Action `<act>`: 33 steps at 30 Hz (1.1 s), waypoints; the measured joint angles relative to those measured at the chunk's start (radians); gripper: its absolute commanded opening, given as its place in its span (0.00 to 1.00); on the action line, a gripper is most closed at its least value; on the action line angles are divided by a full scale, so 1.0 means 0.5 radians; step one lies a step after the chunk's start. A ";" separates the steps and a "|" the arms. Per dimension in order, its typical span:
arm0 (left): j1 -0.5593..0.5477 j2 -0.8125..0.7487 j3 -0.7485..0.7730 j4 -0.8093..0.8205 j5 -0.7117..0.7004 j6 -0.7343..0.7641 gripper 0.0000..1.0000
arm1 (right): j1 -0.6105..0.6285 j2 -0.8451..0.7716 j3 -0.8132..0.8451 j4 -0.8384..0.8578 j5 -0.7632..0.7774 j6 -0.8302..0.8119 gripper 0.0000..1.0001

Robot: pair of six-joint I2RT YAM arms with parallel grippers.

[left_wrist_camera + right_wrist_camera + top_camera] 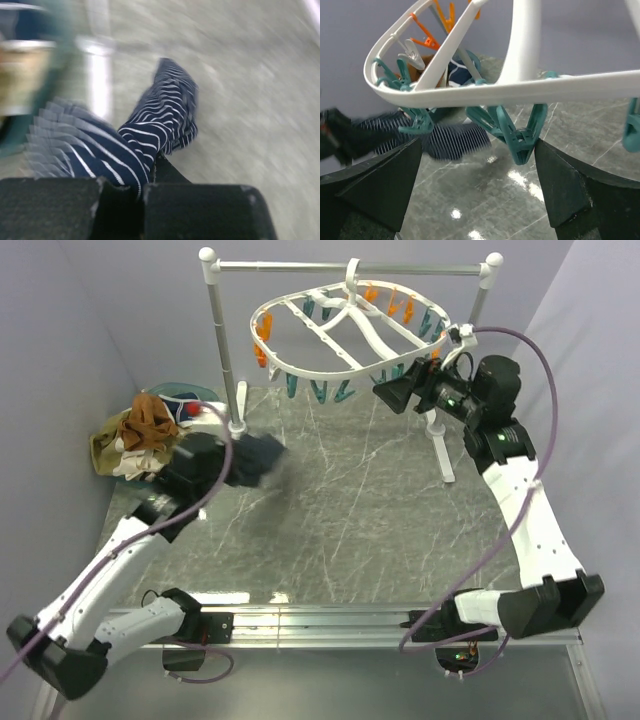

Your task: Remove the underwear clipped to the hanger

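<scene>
Two grippers we see: left gripper [140, 192] clamps briefs [160, 120] toward the desk's [350, 510] left edge, right gripper [476, 150] wide under the hanger [520, 90].

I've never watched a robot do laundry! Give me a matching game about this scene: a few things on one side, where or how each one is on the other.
Things:
1. striped underwear
2. hanger
3. right tool
4. pile of underwear

Places or states:
A. hangs by its hook from the metal rail
B. open wide, close to the hanger's rim
C. gripped in the shut left tool
D. heaped at the far left side of the table

Right pairs: 1-C, 2-A, 3-B, 4-D.
</scene>
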 measured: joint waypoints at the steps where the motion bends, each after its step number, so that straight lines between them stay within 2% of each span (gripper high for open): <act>1: 0.134 -0.039 0.002 -0.004 -0.038 0.017 0.00 | 0.000 -0.050 -0.027 -0.001 0.015 0.005 1.00; 4: 0.552 -0.098 0.040 0.001 -0.068 0.100 0.00 | -0.004 -0.210 -0.119 -0.011 0.063 0.024 1.00; 8: 1.095 0.079 0.266 0.076 0.023 0.202 0.00 | -0.008 -0.364 -0.256 -0.015 0.128 0.061 1.00; 13: 1.425 0.591 0.745 0.237 0.181 0.258 0.00 | -0.008 -0.477 -0.441 -0.063 0.176 0.111 1.00; 20: 1.705 1.266 1.290 0.496 0.359 0.219 0.00 | -0.008 -0.628 -0.575 -0.256 0.215 0.106 1.00; 24: 1.749 1.547 1.485 0.581 0.433 0.214 0.00 | -0.008 -0.783 -0.628 -0.339 0.271 0.097 1.00; 27: 1.742 1.666 1.453 0.623 0.511 0.176 0.00 | -0.008 -0.883 -0.690 -0.333 0.304 0.113 1.00; 33: 1.734 1.962 1.130 0.700 0.686 0.067 0.01 | -0.008 -0.912 -0.785 -0.328 0.323 0.170 1.00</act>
